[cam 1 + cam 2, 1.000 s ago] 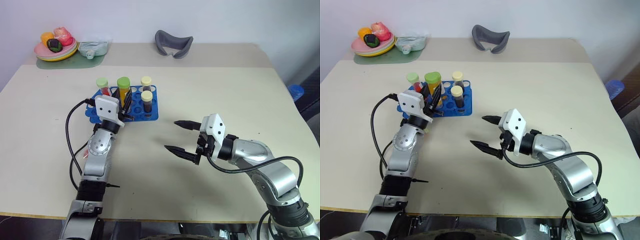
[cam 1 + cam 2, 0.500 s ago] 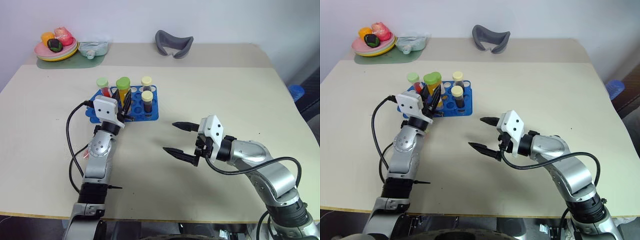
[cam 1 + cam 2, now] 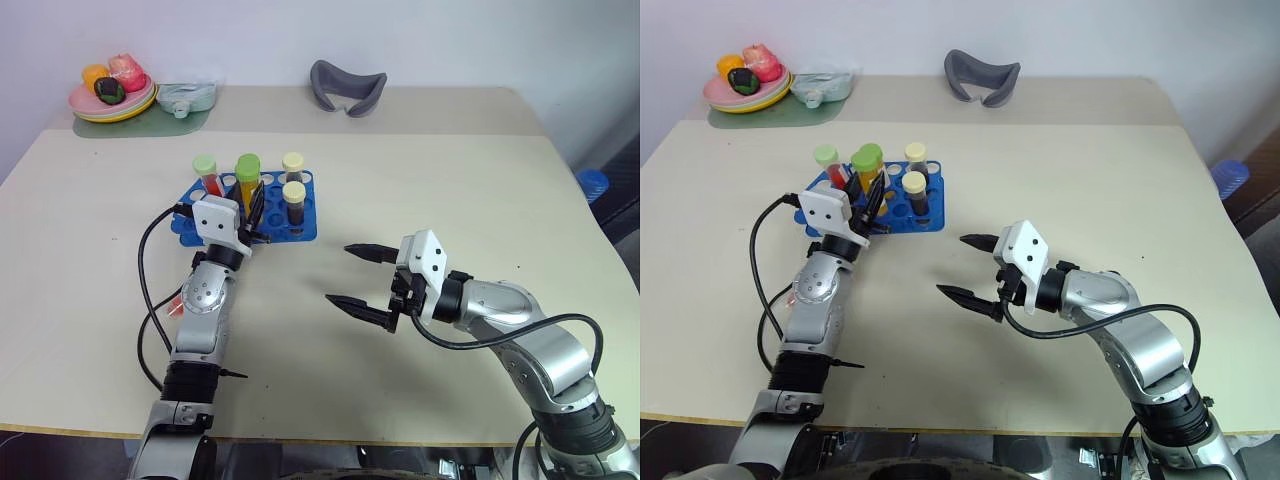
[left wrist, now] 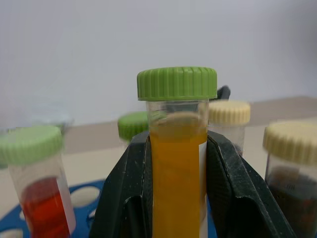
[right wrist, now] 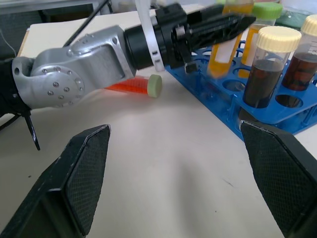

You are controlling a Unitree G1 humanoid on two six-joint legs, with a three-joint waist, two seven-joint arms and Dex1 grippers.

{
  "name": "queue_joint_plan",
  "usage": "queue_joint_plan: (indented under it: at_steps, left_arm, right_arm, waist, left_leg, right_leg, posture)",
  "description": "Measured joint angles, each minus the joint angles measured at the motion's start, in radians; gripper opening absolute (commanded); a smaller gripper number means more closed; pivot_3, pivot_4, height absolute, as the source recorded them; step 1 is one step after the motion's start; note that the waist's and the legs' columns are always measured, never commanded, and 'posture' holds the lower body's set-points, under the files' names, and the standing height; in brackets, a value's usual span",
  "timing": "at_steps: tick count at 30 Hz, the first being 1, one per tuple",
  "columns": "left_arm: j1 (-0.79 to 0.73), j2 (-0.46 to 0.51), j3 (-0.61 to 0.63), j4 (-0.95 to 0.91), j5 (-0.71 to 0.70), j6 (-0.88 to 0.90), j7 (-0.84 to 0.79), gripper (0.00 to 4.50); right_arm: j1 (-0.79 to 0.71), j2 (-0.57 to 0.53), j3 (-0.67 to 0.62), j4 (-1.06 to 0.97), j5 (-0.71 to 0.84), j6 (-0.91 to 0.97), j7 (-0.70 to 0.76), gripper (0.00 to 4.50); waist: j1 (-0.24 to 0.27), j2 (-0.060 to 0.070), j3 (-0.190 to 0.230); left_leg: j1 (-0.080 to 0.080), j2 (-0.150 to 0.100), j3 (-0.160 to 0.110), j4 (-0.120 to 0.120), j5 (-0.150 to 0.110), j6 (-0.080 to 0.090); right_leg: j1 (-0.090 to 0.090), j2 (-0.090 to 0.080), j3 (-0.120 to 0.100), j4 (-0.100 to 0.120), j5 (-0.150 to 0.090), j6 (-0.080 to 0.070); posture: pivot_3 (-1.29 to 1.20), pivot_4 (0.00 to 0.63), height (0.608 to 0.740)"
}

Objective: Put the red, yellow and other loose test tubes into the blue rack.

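Blue plastic, rectangular and pierced with rows of round holes, the blue rack [image 3: 250, 208] serves as landmark. Compared with a second ago, the left arm has stayed almost still at the rack while the yellow tube [image 4: 177, 163] remains upright over a front hole — probably seating is nearly complete, with release to follow.

Left gripper [image 3: 247, 208]: at the rack's near edge, its black textured fingers [image 4: 230, 188] clamped on either side of the yellow tube, a clear cylinder of orange-yellow liquid under a ribbed green screw cap.

Right gripper [image 3: 358, 278]: over bare tabletop, well to the rack's right, its two black fingers spread wide and empty.

Already standing in the rack: a red-filled tube with a green cap [image 3: 206, 172] and two dark-filled tubes with cream caps [image 3: 293, 198].

One loose red tube [image 5: 133, 86] lies on its side on the cream table [image 3: 420, 180] just beside the rack's near-left corner, under the left forearm — still to be racked.
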Motion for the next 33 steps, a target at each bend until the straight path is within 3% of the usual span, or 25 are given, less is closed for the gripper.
queue_joint_plan:
  at_steps: [5, 12, 17, 24, 26, 30, 33]
  left_arm:
    - [-0.006, -0.003, 0.003, 0.017, 0.002, -0.023, -0.005, 0.84]
    - [-0.003, -0.008, 0.004, 0.017, 0.009, -0.023, 0.010, 4.35]
    - [0.026, 0.031, 0.028, -0.078, 0.018, 0.007, 0.020, 4.44]
    - [0.062, 0.162, 0.109, -0.371, -0.088, 0.204, -0.020, 4.44]
    - [0.062, 0.218, 0.139, -0.451, -0.159, 0.300, -0.047, 4.44]
    - [0.074, 0.452, 0.276, -0.610, -0.425, 0.634, -0.125, 4.44]
    - [0.123, 0.566, 0.360, -0.662, -0.577, 0.853, -0.137, 4.44]
  right_arm:
    - [0.000, 0.000, 0.001, 0.000, 0.001, 0.001, -0.001, 4.28]
    - [0.000, 0.000, 0.001, 0.000, 0.001, 0.005, -0.008, 4.28]
    - [0.000, 0.000, 0.001, -0.001, 0.002, 0.006, -0.008, 4.28]
    - [0.008, -0.001, 0.001, -0.011, 0.007, 0.008, -0.006, 4.28]
    - [0.009, -0.001, 0.001, -0.011, 0.010, 0.008, 0.000, 4.28]
    - [0.006, -0.002, 0.002, -0.010, 0.011, 0.008, 0.011, 4.28]
    - [0.000, -0.002, 0.006, -0.008, 0.010, 0.007, 0.021, 4.28]
  waist:
    - [0.001, 0.000, 0.000]
    - [-0.001, 0.000, 0.000]
    - [-0.003, 0.000, 0.000]
    - [-0.002, 0.000, 0.000]
    - [-0.004, 0.000, 0.000]
    - [-0.012, 0.000, 0.000]
    - [-0.020, 0.000, 0.001]
  left_leg:
    - [0.000, 0.000, 0.000, 0.000, 0.000, 0.000]
    - [0.000, 0.000, 0.000, 0.000, 0.000, 0.000]
    - [0.000, 0.000, 0.000, 0.000, 0.000, 0.000]
    - [0.000, 0.000, 0.000, 0.000, 0.000, 0.000]
    - [0.000, 0.000, 0.000, -0.001, 0.000, 0.000]
    - [0.000, 0.001, -0.001, -0.001, 0.000, 0.000]
    - [0.000, 0.001, -0.001, -0.001, 0.000, 0.000]
  right_leg:
    - [0.000, 0.000, 0.000, 0.000, 0.000, 0.000]
    - [0.000, 0.000, 0.000, 0.000, 0.000, 0.000]
    - [0.000, 0.000, 0.000, 0.000, 0.000, 0.000]
    - [0.000, 0.000, 0.000, 0.000, 0.000, 0.000]
    - [0.000, 0.000, 0.000, 0.000, 0.000, 0.000]
    - [-0.001, 0.001, 0.000, 0.001, 0.000, 0.000]
    - [0.000, 0.000, 0.000, 0.001, 0.000, 0.000]
  posture:
    - [0.00, 0.150, 0.740]
    - [0.00, 0.150, 0.740]
    - [0.00, 0.150, 0.740]
    - [0.00, 0.150, 0.740]
    - [0.00, 0.150, 0.740]
    - [0.00, 0.150, 0.740]
    - [0.00, 0.150, 0.740]
